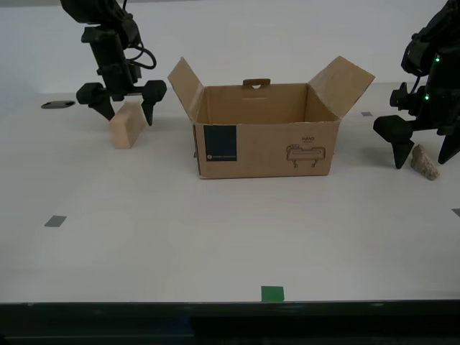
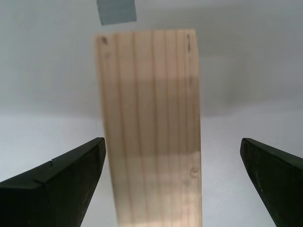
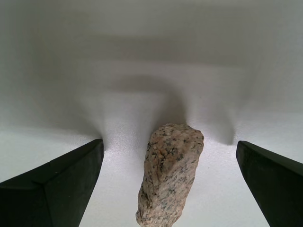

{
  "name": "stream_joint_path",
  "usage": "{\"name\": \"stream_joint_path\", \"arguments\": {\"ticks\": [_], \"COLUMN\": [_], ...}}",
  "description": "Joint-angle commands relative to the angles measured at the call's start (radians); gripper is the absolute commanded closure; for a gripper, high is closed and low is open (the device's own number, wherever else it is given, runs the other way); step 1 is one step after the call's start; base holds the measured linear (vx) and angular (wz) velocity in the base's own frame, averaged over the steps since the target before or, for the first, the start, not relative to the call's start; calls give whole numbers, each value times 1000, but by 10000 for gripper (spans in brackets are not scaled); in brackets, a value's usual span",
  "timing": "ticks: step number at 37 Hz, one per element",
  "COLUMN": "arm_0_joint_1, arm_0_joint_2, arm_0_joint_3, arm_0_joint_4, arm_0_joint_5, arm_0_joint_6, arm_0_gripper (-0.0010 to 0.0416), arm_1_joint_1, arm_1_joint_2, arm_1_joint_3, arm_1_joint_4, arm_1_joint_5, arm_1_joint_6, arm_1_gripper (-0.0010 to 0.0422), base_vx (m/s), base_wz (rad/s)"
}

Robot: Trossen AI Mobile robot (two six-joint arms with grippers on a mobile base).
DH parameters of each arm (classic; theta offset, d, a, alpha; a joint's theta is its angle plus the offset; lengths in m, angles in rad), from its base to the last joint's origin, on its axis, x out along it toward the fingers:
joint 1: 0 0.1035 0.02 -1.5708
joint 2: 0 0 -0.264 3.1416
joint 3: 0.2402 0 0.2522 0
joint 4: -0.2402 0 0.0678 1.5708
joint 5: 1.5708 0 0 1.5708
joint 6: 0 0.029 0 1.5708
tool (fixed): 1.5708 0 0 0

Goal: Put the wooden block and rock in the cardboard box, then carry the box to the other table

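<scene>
My first gripper (image 3: 168, 182) jaws wide, straddling the speckled grey-beige rock (image 3: 169, 177) at exterior view's right. My second gripper (image 2: 173, 179) wide around the pale tan wooden block (image 2: 150, 127). Open brown cardboard box (image 1: 266, 147) between them on the table.

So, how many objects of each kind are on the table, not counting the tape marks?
Cardboard box: 1
Wooden block: 1
Rock: 1
Total: 3
</scene>
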Motion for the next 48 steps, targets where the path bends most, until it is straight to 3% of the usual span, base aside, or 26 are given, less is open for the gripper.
{"name": "stream_joint_path", "arguments": {"ticks": [1,5,48], "arm_0_joint_1": [0,0,0], "arm_0_joint_2": [0,0,0], "arm_0_joint_3": [0,0,-3], "arm_0_joint_4": [6,11,14], "arm_0_joint_5": [-3,-3,-3], "arm_0_joint_6": [-2,-2,-2], "arm_0_gripper": [16,16,51], "arm_1_joint_1": [0,-2,-1], "arm_1_joint_2": [2,2,2], "arm_1_joint_3": [-1,-2,-16], "arm_1_joint_4": [-7,-12,-31], "arm_1_joint_5": [-2,-1,-2], "arm_1_joint_6": [6,33,32], "arm_1_gripper": [23,23,23], "base_vx": [0,0,0], "base_wz": [0,0,0]}}
